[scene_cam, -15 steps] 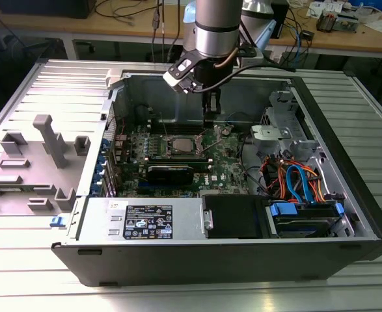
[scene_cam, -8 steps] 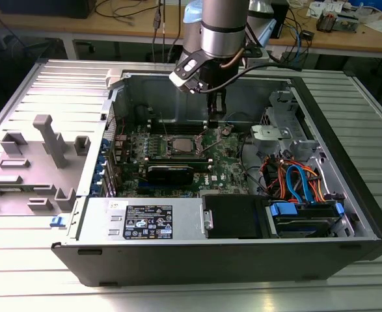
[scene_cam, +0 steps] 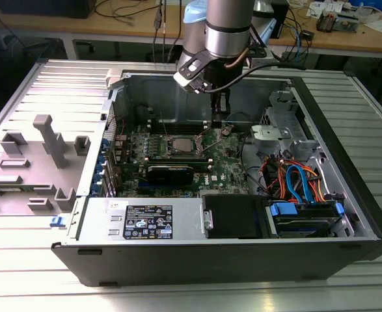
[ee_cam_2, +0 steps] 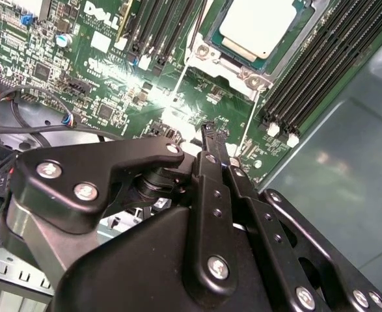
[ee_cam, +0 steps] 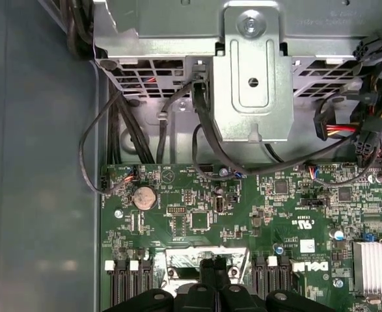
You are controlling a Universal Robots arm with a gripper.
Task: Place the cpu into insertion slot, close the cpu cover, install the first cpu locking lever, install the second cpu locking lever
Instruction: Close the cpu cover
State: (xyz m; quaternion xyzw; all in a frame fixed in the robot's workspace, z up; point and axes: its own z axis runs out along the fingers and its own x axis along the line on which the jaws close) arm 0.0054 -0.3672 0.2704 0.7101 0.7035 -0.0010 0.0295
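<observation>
The gripper (scene_cam: 218,122) hangs low inside the open computer case (scene_cam: 197,257), its tips close over the green motherboard (ee_cam: 275,214). In both wrist views its fingers (ee_cam_2: 210,170) are drawn together, with nothing I can make out between them.

In the exterior view the cpu (scene_cam: 178,146) is at about eight o'clock from the gripper, near but apart. It lies flat in the insertion slot (scene_cam: 165,155). In the second wrist view the cpu cover (ee_cam_2: 239,70) seems to lie down around the chip's grey top (ee_cam_2: 259,25), though I can't be sure it is fully down. Long black memory slots (ee_cam_2: 321,58) run just beside it.

I'd judge the chip light, rigid and smooth-topped, so slippery, and delicate underneath. It is best taken by two opposite edges and never pressed. The cover looks like thin stiff sheet metal, best pushed at its free edge. The case sits on a ribbed metal table (scene_cam: 41,289).
</observation>
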